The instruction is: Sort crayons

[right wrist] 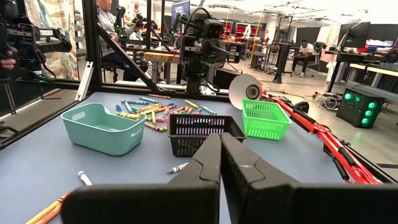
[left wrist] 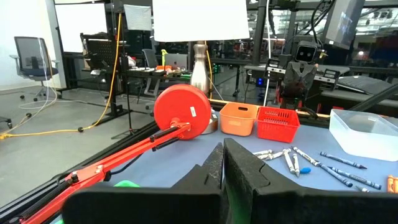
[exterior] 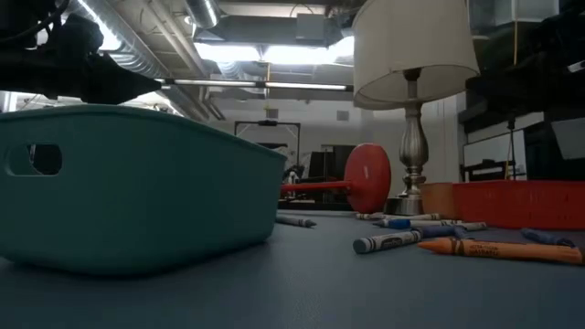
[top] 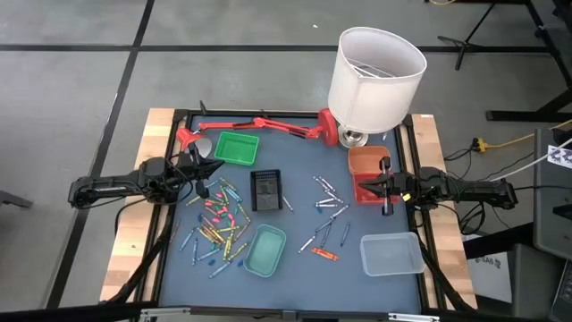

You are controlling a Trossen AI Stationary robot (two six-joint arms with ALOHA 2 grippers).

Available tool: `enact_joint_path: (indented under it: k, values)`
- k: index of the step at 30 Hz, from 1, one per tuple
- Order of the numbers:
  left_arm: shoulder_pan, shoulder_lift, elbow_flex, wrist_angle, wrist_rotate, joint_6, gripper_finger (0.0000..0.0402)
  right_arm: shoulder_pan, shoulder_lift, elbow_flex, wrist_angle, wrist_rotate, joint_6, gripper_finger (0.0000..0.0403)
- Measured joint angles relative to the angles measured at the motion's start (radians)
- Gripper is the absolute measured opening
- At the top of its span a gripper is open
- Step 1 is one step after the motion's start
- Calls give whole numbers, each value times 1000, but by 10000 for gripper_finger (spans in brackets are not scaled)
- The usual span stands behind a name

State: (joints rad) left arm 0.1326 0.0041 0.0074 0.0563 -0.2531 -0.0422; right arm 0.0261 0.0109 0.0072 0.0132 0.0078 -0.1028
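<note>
Left gripper (top: 207,172) at centre-left of the overhead frame, jaws together, empty, right gripper (top: 386,186) at centre-right above the red basket (top: 368,190), jaws together, empty, crayons (top: 219,224) scattered lower centre beside the teal tray (top: 266,250)

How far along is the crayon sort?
Nothing looks sorted: the crayons lie in a loose pile on the mat left of centre, a second scatter to the right, and the green tray and clear tray look empty. Left gripper and right gripper are shut, holding nothing. All the sorting is left.
</note>
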Motion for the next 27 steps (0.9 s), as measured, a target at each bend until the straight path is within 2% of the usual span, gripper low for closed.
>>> enact_joint_path:
  k: [13,19,22,27]
  values:
    - [0,0,0,4,0,-1,0,0,0,-1,110,2,6,5]
    - [0,0,0,4,0,-1,0,0,5,-1,220,41,159,7]
    - [0,0,0,4,0,-2,0,0,6,-1,291,52,214,27]
    - [0,0,0,4,0,-2,0,0,7,33,295,61,222,91]
